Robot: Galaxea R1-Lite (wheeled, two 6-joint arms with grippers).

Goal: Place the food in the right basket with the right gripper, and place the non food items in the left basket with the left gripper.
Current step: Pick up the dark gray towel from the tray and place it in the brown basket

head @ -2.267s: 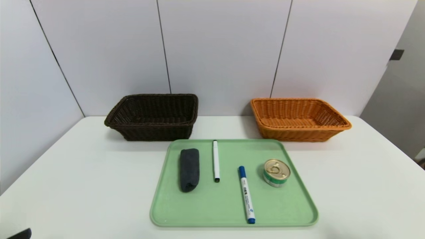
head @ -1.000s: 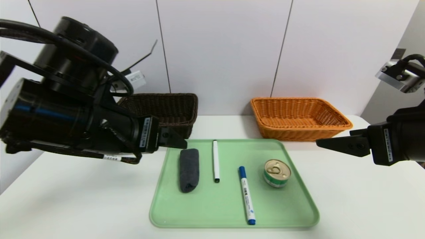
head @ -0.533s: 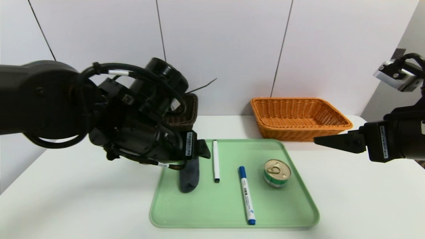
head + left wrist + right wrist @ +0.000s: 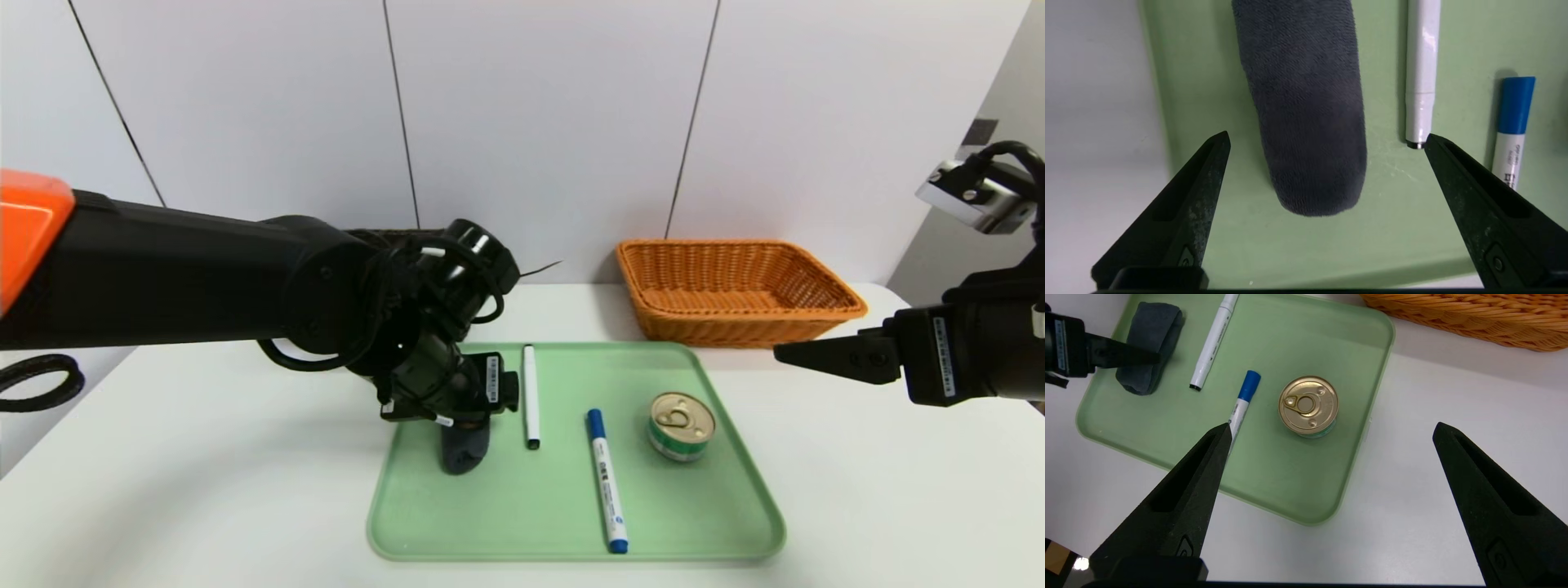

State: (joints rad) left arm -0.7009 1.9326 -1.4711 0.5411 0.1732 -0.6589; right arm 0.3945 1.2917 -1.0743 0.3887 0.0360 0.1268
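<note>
A folded dark grey cloth [image 4: 464,449] [image 4: 1302,102], a slim white marker [image 4: 531,392] with a black tip, a blue-capped white marker [image 4: 606,482] and a gold-lidded tin can [image 4: 681,425] [image 4: 1308,404] lie on a green tray [image 4: 531,514]. My left gripper [image 4: 475,408] [image 4: 1327,136] hangs just above the cloth's near end, open, its fingers on either side of it and apart from it. My right gripper [image 4: 784,353] [image 4: 1333,425] hovers open above the table, right of the tray, holding nothing. The orange right basket [image 4: 735,327] stands behind the tray. The left arm hides nearly all of the dark left basket.
The white table [image 4: 882,490] spreads on both sides of the tray. A white panelled wall [image 4: 555,122] rises right behind the baskets. The left arm's black forearm [image 4: 204,278] stretches across the left half of the head view.
The left arm has swung in from the left and come down, pointing its open fingers over the cloth. The right gripper has also moved, staying at the same height. Nothing on the tray has shifted.
</note>
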